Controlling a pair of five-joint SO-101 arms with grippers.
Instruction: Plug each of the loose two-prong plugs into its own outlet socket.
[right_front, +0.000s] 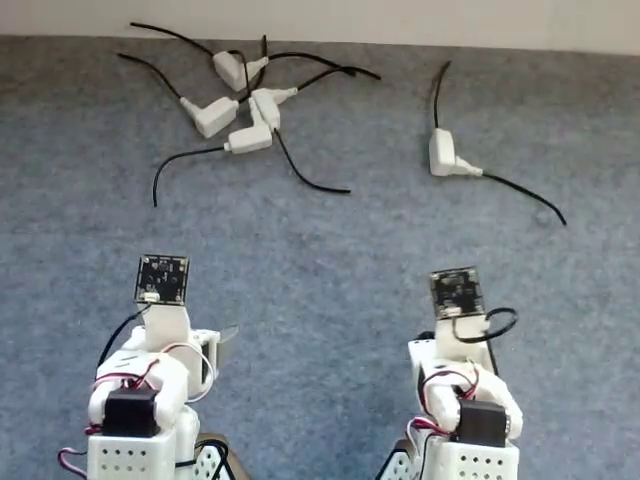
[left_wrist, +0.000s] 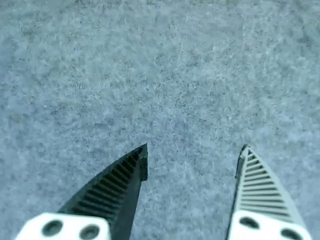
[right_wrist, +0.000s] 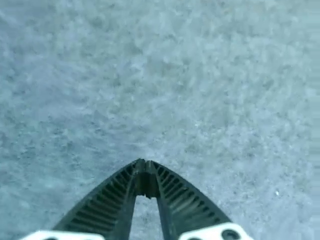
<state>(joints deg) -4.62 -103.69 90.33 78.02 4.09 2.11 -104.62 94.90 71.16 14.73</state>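
Observation:
Several white plug and socket pieces with black cords lie tangled at the far left of the grey carpet: one (right_front: 230, 68) farthest back, one (right_front: 215, 115) at the left, one (right_front: 266, 105) in the middle and one (right_front: 250, 138) nearest. At the far right a white socket body (right_front: 443, 152) lies with a plug (right_front: 468, 170) against its corner. My left gripper (left_wrist: 195, 155) is open over bare carpet near the front. My right gripper (right_wrist: 145, 165) is shut on nothing, also over bare carpet. Both arms sit well short of the plugs.
The left arm (right_front: 160, 330) and right arm (right_front: 458, 340) stand at the front edge. Black cords (right_front: 310, 180) trail out from the cluster, and one cord (right_front: 530, 198) runs right from the far piece. A pale wall strip (right_front: 400, 20) bounds the back.

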